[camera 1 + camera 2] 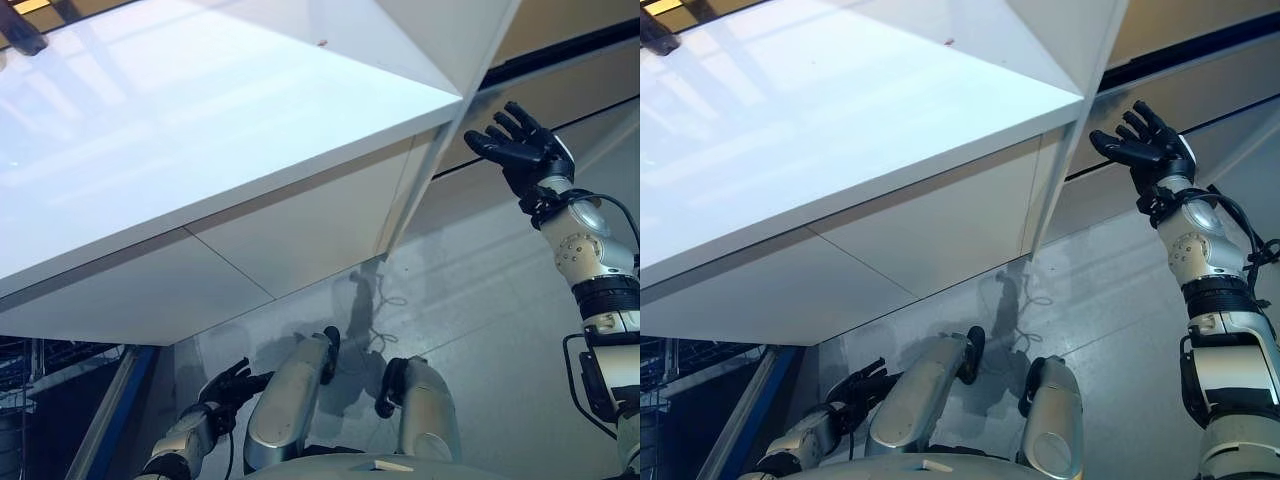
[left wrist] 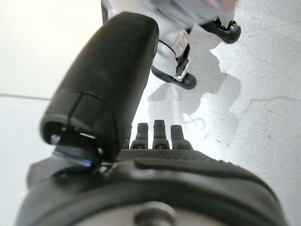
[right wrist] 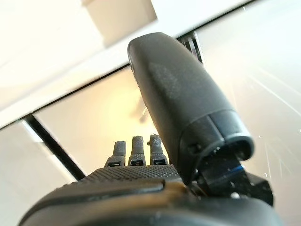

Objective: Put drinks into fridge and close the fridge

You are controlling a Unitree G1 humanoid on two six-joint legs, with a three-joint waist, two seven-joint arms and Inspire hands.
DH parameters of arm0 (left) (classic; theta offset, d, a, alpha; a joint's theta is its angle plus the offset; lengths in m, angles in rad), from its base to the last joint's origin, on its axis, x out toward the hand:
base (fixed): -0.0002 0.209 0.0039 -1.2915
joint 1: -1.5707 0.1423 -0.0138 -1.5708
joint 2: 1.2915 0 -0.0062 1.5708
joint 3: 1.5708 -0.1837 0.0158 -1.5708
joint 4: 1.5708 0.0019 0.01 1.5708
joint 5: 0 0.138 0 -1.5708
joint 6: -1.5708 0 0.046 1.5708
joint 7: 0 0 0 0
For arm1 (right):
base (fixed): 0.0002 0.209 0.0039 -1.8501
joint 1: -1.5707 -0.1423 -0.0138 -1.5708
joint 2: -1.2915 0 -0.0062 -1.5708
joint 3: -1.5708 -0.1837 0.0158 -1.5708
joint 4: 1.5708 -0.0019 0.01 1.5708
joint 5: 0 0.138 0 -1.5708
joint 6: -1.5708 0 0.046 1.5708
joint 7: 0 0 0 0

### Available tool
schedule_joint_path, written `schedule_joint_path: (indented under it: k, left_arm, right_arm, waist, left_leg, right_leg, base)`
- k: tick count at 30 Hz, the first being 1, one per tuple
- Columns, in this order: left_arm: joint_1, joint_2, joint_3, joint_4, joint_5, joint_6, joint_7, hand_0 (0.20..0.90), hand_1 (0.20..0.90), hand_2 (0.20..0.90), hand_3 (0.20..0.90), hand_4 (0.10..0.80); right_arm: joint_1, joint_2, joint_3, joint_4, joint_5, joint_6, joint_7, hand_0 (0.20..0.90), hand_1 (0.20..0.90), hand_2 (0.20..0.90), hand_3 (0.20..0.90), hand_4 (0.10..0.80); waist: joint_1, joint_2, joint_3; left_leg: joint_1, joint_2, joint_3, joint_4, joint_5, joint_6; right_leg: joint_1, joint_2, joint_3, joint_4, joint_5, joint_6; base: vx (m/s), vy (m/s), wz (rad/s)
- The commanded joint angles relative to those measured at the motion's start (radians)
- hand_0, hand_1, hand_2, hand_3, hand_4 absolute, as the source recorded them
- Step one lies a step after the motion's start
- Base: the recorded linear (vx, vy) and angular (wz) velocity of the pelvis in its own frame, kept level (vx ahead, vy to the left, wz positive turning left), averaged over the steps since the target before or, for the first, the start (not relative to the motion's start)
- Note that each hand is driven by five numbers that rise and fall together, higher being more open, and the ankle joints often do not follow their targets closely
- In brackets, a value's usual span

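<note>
The white counter (image 1: 200, 120) is seen from above, its glossy top wide across the view and its front panels (image 1: 300, 235) below. A thin white side panel's edge (image 1: 420, 180) runs down from the counter's right corner. My right hand (image 1: 520, 150) is raised just right of that edge, open with fingers spread and empty, a short gap from it; it also shows in the right wrist view (image 3: 178, 127). My left hand (image 1: 230, 385) hangs low at the lower left, fingers relaxed and empty; its thumb shows straight in the left wrist view (image 2: 108, 80).
A blue frame (image 1: 120, 400) with a dark wire rack (image 1: 40, 370) stands at the lower left beside the counter. Grey floor (image 1: 480, 300) stretches to the right of the counter. A dark strip (image 1: 570, 45) runs across the fridge's front, beyond my right hand.
</note>
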Motion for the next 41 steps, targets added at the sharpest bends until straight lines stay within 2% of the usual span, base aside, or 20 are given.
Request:
schedule_joint_path:
  k: [1, 8, 13, 16, 17, 20, 24, 26, 31, 34, 36, 41]
  left_arm:
    - [0.057, 0.063, -0.01, -0.003, 0.04, -0.013, -0.006, 0.9, 0.9, 0.9, 0.9, 0.8]
    - [0.048, 0.072, -0.014, 0.0, 0.049, -0.022, -0.025, 0.9, 0.9, 0.9, 0.9, 0.8]
    - [0.043, 0.064, -0.014, 0.004, 0.046, -0.051, -0.046, 0.9, 0.9, 0.9, 0.9, 0.8]
    - [0.053, 0.047, 0.002, 0.024, 0.053, -0.065, -0.039, 0.9, 0.9, 0.9, 0.9, 0.8]
    - [0.052, 0.048, 0.002, 0.024, 0.053, -0.065, -0.039, 0.9, 0.9, 0.9, 0.9, 0.8]
    - [0.028, 0.04, 0.038, 0.066, 0.047, -0.055, -0.013, 0.9, 0.9, 0.9, 0.9, 0.8]
    - [0.012, 0.027, 0.056, 0.097, 0.058, -0.055, 0.005, 0.9, 0.9, 0.9, 0.9, 0.8]
    - [0.01, 0.026, 0.058, 0.104, 0.058, -0.056, 0.006, 0.9, 0.9, 0.9, 0.9, 0.8]
    - [-0.005, 0.007, 0.078, 0.147, 0.042, -0.05, 0.015, 0.9, 0.9, 0.9, 0.9, 0.8]
    - [-0.004, -0.006, 0.081, 0.17, 0.038, -0.054, 0.004, 0.9, 0.9, 0.9, 0.9, 0.8]
    - [-0.001, -0.02, 0.077, 0.186, 0.027, -0.068, -0.005, 0.9, 0.9, 0.9, 0.9, 0.8]
    - [0.008, -0.047, 0.067, 0.212, 0.033, -0.093, -0.03, 0.9, 0.9, 0.9, 0.9, 0.8]
  right_arm:
    - [-0.15, -0.03, -0.004, -0.024, -0.022, -0.064, 0.033, 0.9, 0.9, 0.9, 0.9, 0.8]
    - [-0.118, -0.033, -0.013, -0.038, -0.025, -0.035, 0.029, 0.9, 0.9, 0.9, 0.9, 0.8]
    - [0.005, -0.003, -0.043, -0.086, -0.027, 0.0, 0.065, 0.9, 0.9, 0.9, 0.9, 0.8]
    - [0.163, 0.063, -0.086, -0.111, -0.067, -0.003, 0.067, 0.9, 0.9, 0.9, 0.9, 0.8]
    - [0.163, 0.063, -0.087, -0.112, -0.067, -0.003, 0.067, 0.9, 0.9, 0.9, 0.9, 0.8]
    - [0.31, 0.179, -0.09, -0.103, -0.087, -0.003, 0.029, 0.9, 0.9, 0.9, 0.9, 0.8]
    - [0.473, 0.256, -0.095, -0.032, -0.184, 0.008, 0.053, 0.9, 0.9, 0.9, 0.9, 0.8]
    - [0.49, 0.265, -0.097, -0.011, -0.193, 0.009, 0.056, 0.9, 0.9, 0.9, 0.9, 0.8]
    - [0.61, 0.358, -0.096, 0.18, -0.255, 0.042, 0.101, 0.9, 0.9, 0.9, 0.9, 0.8]
    - [0.652, 0.413, -0.102, 0.286, -0.283, 0.058, 0.124, 0.9, 0.9, 0.9, 0.9, 0.8]
    - [0.671, 0.449, -0.095, 0.357, -0.315, 0.038, 0.13, 0.9, 0.9, 0.9, 0.9, 0.8]
    - [0.7, 0.495, -0.096, 0.481, -0.402, 0.046, 0.135, 0.9, 0.9, 0.9, 0.9, 0.8]
  waist:
    - [0.008, -0.044, -0.09]
    - [-0.007, -0.07, -0.119]
    - [-0.035, -0.091, -0.191]
    - [-0.064, -0.098, -0.261]
    - [-0.064, -0.098, -0.264]
    - [-0.096, -0.097, -0.31]
    - [-0.119, -0.092, -0.334]
    - [-0.121, -0.092, -0.337]
    - [-0.145, -0.086, -0.355]
    - [-0.155, -0.081, -0.359]
    - [-0.16, -0.077, -0.361]
    - [-0.168, -0.064, -0.368]
  left_leg:
    - [0.119, 0.001, 0.036, -0.041, -0.173, 0.045]
    - [0.18, 0.029, 0.042, -0.168, -0.121, 0.029]
    - [0.255, 0.052, 0.053, -0.346, -0.044, -0.007]
    - [0.323, 0.064, 0.074, -0.458, -0.012, -0.028]
    - [0.32, 0.064, 0.074, -0.46, -0.009, -0.028]
    - [0.371, 0.079, 0.097, -0.535, 0.014, -0.042]
    - [0.408, 0.083, 0.107, -0.564, 0.018, -0.045]
    - [0.412, 0.084, 0.108, -0.566, 0.017, -0.045]
    - [0.43, 0.085, 0.114, -0.576, 0.016, -0.043]
    - [0.438, 0.086, 0.11, -0.589, 0.019, -0.044]
    - [0.444, 0.084, 0.105, -0.6, 0.022, -0.043]
    - [0.448, 0.083, 0.105, -0.61, 0.025, -0.043]
  right_leg:
    - [0.073, 0.057, 0.006, -0.058, 0.023, -0.028]
    - [0.122, 0.098, 0.023, -0.214, 0.089, 0.002]
    - [0.196, 0.138, 0.032, -0.436, 0.163, 0.03]
    - [0.262, 0.164, 0.036, -0.561, 0.193, 0.043]
    - [0.26, 0.164, 0.036, -0.565, 0.197, 0.043]
    - [0.306, 0.18, 0.043, -0.644, 0.223, 0.048]
    - [0.342, 0.188, 0.051, -0.683, 0.234, 0.049]
    - [0.346, 0.189, 0.052, -0.686, 0.234, 0.049]
    - [0.361, 0.197, 0.057, -0.691, 0.227, 0.047]
    - [0.365, 0.204, 0.061, -0.698, 0.228, 0.046]
    - [0.369, 0.207, 0.069, -0.708, 0.229, 0.046]
    - [0.372, 0.21, 0.076, -0.72, 0.232, 0.047]
  base:
    - [-0.002, -0.015, -0.03]
    - [-0.049, -0.045, -0.09]
    - [-0.088, -0.041, -0.13]
    - [-0.063, 0.003, -0.17]
    - [-0.099, 0.007, -0.18]
    - [-0.112, 0.007, -0.24]
    - [-0.095, 0.001, -0.08]
    - [-0.036, -0.003, -0.07]
    - [-0.027, -0.015, -0.12]
    - [-0.007, -0.016, -0.06]
    - [0.002, -0.005, -0.03]
    - [-0.002, -0.001, -0.01]
